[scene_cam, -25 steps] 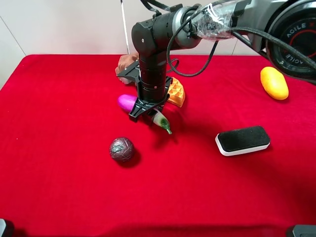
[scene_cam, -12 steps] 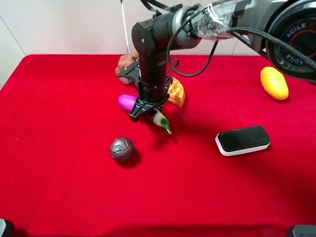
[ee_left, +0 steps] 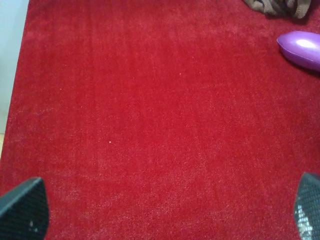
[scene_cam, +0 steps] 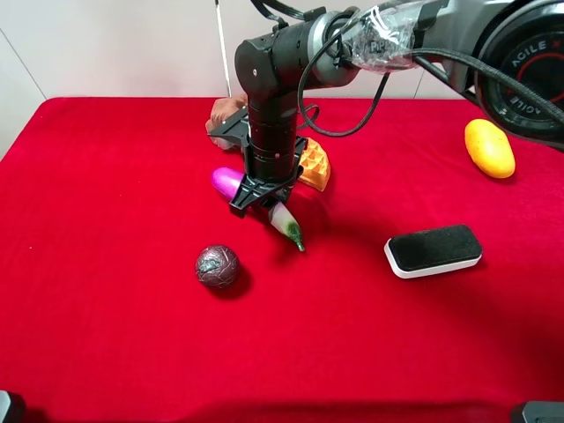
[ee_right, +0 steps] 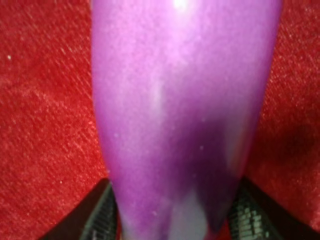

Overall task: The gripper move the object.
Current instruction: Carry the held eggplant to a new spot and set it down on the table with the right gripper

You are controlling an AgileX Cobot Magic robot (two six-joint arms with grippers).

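The purple eggplant [scene_cam: 227, 182] lies on the red cloth [scene_cam: 106, 220], its whitish end and green stem tip [scene_cam: 296, 240] pointing towards the front right. My right gripper [scene_cam: 264, 196] reaches across from the right and stands straight down over its middle. In the right wrist view the eggplant [ee_right: 180, 100] fills the picture, with the two black fingers [ee_right: 100, 217] pressed against its sides. My left gripper [ee_left: 165, 210] is open and empty over bare cloth; the eggplant's purple end [ee_left: 302, 47] shows at the edge of that view.
A dark round ball [scene_cam: 217, 265] lies just in front of the eggplant. An orange waffle-like toy [scene_cam: 315, 165] and a brown object [scene_cam: 225, 113] sit behind the gripper. A black and white eraser block [scene_cam: 434, 250] and a yellow mango [scene_cam: 489, 148] lie to the right.
The eggplant's stem tip has swung a little towards the front of the table. The right arm has barely moved.
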